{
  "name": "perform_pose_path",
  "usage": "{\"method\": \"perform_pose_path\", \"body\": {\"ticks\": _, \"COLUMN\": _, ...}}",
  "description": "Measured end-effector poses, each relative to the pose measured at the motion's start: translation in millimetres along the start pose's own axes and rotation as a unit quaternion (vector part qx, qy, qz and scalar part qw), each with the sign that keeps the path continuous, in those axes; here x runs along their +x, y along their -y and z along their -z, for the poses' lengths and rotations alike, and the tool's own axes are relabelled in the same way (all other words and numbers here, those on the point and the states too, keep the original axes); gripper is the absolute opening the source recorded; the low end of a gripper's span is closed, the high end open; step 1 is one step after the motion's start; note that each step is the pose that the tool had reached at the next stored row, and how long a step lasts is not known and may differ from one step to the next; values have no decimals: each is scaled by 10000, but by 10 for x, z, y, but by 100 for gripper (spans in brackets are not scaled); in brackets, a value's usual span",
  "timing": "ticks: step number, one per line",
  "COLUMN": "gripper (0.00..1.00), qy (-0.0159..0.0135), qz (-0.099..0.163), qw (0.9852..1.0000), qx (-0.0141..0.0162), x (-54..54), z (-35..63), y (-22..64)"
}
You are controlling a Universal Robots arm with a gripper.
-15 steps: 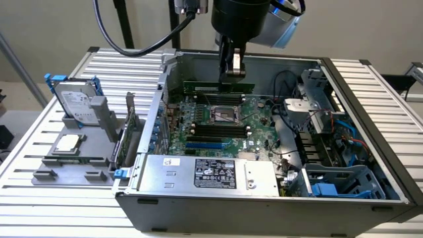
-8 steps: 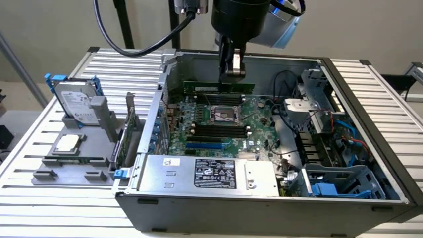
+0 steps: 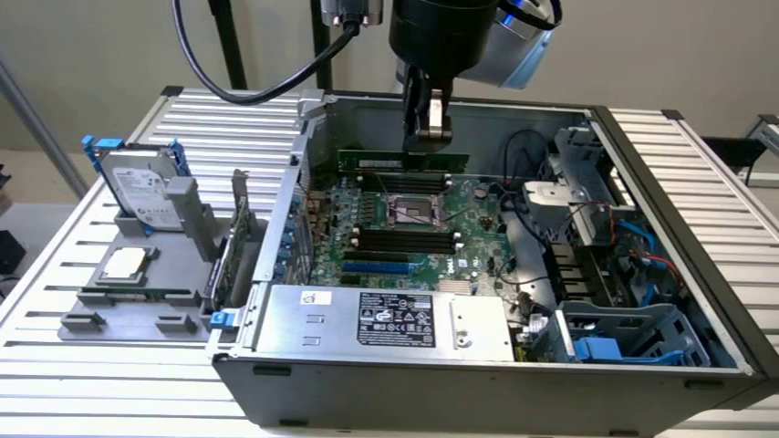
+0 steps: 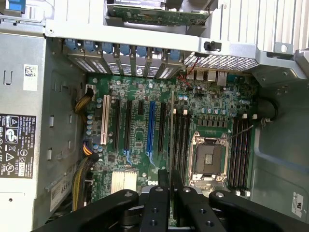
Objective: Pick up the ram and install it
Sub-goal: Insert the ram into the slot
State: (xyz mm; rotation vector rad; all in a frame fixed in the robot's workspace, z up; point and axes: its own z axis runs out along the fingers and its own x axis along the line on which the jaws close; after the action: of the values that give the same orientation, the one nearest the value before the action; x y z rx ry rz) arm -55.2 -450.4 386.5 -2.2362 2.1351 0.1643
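End effector [image 4: 171, 186] around thin, long dark-green ram [image 3: 378, 161], edge-on over motherboard [image 4: 217, 104]

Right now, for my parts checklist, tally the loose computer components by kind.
Ram sticks, one held in the pincer: 2
Hard drive: 1
Processor chip: 1
Expansion card: 1
Total: 5

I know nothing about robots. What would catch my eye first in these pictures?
The open computer case, its green motherboard laid bare, draws the eye first. Above the board, the gripper holds the ram, a thin green stick. On the exterior view's left, a hard drive stands in a grey holder.
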Motion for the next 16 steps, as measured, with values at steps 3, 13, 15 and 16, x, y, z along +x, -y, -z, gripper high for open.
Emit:
{"method": "perform_pose_path", "body": {"ticks": 3, "gripper": 13, "qy": -26, "qz": -1, "qw": 10000, "qx": -1, "x": -60, "z": -18, "y": 11}}
{"method": "perform_pose_path", "body": {"ticks": 13, "gripper": 13, "qy": -202, "qz": -10, "qw": 9998, "qx": -9, "x": -274, "z": -136, "y": 115}}
{"method": "perform_pose_path", "body": {"ticks": 15, "gripper": 13, "qy": -218, "qz": -12, "qw": 9998, "qx": -10, "x": -307, "z": -166, "y": 139}}
{"method": "perform_pose_path", "body": {"ticks": 16, "gripper": 13, "qy": -224, "qz": -13, "qw": 9997, "qx": -10, "x": -322, "z": -181, "y": 152}}
